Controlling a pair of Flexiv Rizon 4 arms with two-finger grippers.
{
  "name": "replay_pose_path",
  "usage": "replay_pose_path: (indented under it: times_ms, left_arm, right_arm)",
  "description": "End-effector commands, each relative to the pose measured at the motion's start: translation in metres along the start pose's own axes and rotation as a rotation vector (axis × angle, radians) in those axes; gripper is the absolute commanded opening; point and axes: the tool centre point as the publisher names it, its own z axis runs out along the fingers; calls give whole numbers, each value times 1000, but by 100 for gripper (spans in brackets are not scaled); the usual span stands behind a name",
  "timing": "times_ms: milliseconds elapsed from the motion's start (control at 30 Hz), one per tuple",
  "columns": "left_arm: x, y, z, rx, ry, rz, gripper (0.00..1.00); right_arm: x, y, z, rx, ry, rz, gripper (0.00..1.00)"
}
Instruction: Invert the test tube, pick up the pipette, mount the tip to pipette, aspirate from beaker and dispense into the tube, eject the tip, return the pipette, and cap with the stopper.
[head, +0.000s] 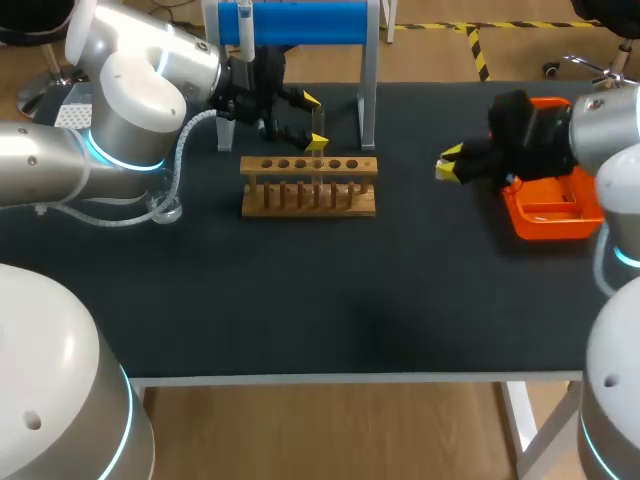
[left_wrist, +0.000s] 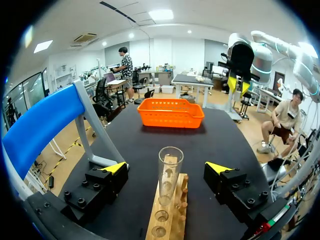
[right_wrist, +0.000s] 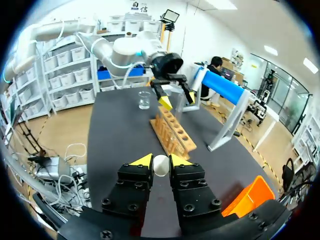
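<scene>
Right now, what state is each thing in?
test tube: upright in wooden rack, mouth up, uncapped.
stopper: clamped in right jaws.
left jaws: open, either side of the test tube, not touching.
right jaws: shut on stopper.
beaker: upright on table.

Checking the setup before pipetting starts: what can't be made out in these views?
Beaker: head view, my left arm covers most of it; its fill is too small to read in the right wrist view.
Orange basket: head view, my right arm hides its contents; left wrist view, its wall does.
White piece in the right gripper: only its round end shows between the fingers.
Pipette: not made out clearly in the wrist views.
</scene>
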Motion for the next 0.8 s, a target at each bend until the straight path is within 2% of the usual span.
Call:
replay_pose_path:
  times_ms: [33,800]
  left_arm:
    - [-1,0,0,-2,3,0,100]
    - [-1,0,0,-2,3,0,100]
  right_arm:
    - [3,12,-43,32,170,2,0]
    - [4,12,-45,31,168,3,0]
